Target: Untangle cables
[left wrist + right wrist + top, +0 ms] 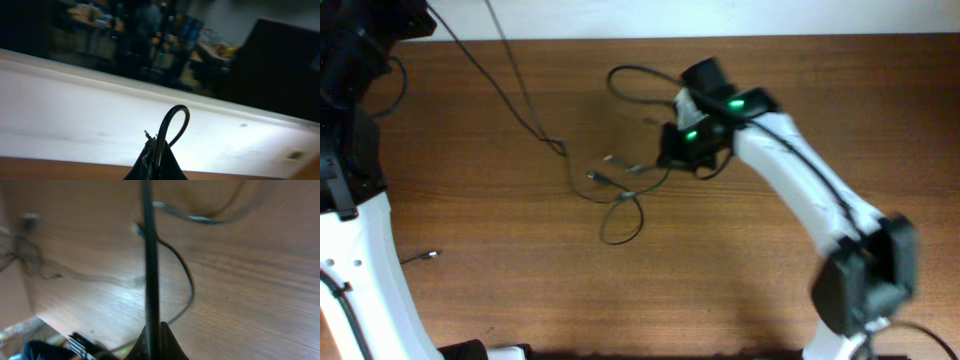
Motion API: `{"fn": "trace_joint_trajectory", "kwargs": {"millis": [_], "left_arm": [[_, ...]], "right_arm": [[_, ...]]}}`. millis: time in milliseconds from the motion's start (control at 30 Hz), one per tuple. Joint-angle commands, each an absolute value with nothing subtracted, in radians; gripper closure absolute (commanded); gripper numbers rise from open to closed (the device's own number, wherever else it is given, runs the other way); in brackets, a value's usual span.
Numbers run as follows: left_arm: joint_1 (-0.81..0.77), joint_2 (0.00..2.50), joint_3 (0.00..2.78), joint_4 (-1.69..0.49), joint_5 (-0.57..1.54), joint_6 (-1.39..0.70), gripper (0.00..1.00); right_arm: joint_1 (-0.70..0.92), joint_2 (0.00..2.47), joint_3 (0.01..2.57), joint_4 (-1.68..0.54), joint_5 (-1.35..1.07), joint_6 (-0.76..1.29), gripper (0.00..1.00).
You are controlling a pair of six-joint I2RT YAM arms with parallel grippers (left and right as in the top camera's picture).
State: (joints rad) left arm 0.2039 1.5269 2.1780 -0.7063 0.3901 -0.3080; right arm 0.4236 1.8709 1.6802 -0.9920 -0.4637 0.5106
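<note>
Thin black cables [620, 195] lie as loose loops with small plug ends on the wooden table [520, 290], left of my right gripper. Two strands [490, 75] run taut from the tangle up to my left gripper [415, 20] at the far left corner. In the left wrist view that gripper [156, 160] is shut on a cable loop [172, 122], lifted in front of the white wall. My right gripper [692, 135] is shut on a cable [149, 255] that runs straight out from its jaws [152, 335]. More strands [187, 280] curve on the wood beyond.
A separate small plug with a short lead [420, 257] lies near the left arm's white base [365, 290]. The white wall [720, 15] borders the table's far edge. The right arm [820, 210] reaches in from the lower right.
</note>
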Motion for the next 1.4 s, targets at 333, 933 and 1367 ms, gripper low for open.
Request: {"fn": "trace_joint_trajectory", "kwargs": {"millis": [333,933,1367], "left_arm": [[0.228,1.662,2.181,-0.300,-0.416,0.181,1.00],[0.515,1.852,2.172,-0.519,-0.486,-0.091,1.00],[0.500,2.240,2.143,-0.944,-0.403,-0.203,0.84]], "right_arm": [[0.268,1.571,1.687,-1.138,-0.356,0.418,0.96],[0.268,1.577,1.687,-1.175,-0.350,0.396,0.96],[0.268,1.577,1.687,-1.194,-0.343,0.396,0.96]]}}
